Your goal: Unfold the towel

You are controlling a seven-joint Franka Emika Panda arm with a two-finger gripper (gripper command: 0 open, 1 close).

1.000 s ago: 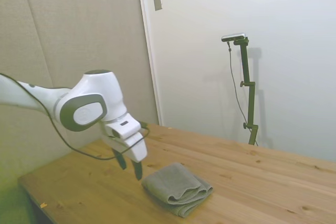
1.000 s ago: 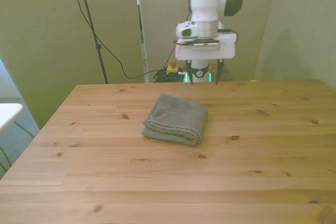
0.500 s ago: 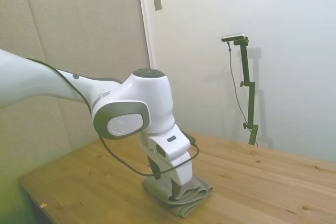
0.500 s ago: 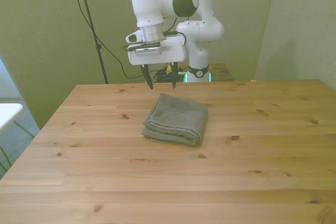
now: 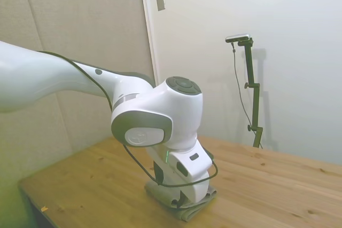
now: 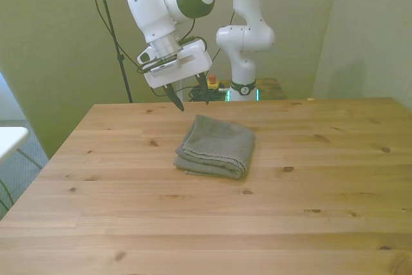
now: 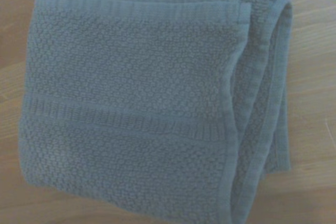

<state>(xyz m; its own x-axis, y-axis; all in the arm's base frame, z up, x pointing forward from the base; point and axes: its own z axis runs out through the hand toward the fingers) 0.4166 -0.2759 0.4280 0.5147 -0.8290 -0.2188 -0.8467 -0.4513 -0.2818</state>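
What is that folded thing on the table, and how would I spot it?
Look at the wooden table. Near its middle, below the robot's gripper, lies the towel: a small grey-green terry cloth folded into a thick bundle, with layered edges showing along one side. It is the only soft thing on the bare wood.

Lab — bare walls (image 5: 278, 14), wooden table (image 6: 206, 223) (cables behind).

Below my white gripper (image 6: 190, 99) with its dark fingers lies a plain grey-green towel (image 6: 216, 146), nubbly weave with ribbed bands, on the honey-coloured knotty wooden table (image 6: 309, 178)
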